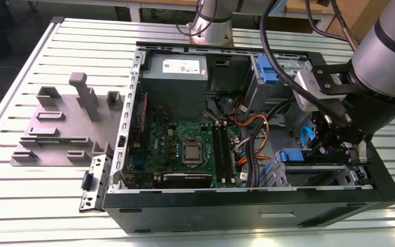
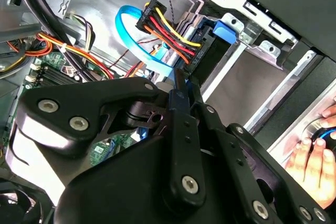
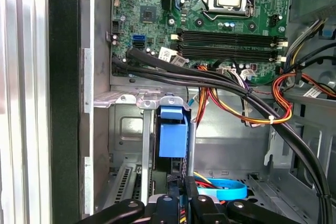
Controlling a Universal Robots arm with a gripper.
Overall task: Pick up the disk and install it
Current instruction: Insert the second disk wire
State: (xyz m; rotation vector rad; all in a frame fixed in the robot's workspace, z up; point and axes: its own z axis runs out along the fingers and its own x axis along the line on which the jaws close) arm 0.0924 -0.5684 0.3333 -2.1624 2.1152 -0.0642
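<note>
Pincer [image 1: 341, 149] pressed together, gripping nothing, hangs just beside the disk [image 3: 172, 135] seated upright in the case's metal bay [image 3: 126, 129].

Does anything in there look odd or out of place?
One thing: a person's fingers show beside the open computer case in the second wrist view, close to the robot's hand. Inside, the cables are tangled, but nothing looks damaged.

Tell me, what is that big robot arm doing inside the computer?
The robot arm has reached down into the open computer case on the table. Its gripper is low in the corner on the exterior view's right, right at the metal drive bay. The disk in its blue carrier stands on edge in that bay, just ahead of the gripper in the first wrist view. Coloured cables plug in close by. A person's hand rests outside the case.
</note>
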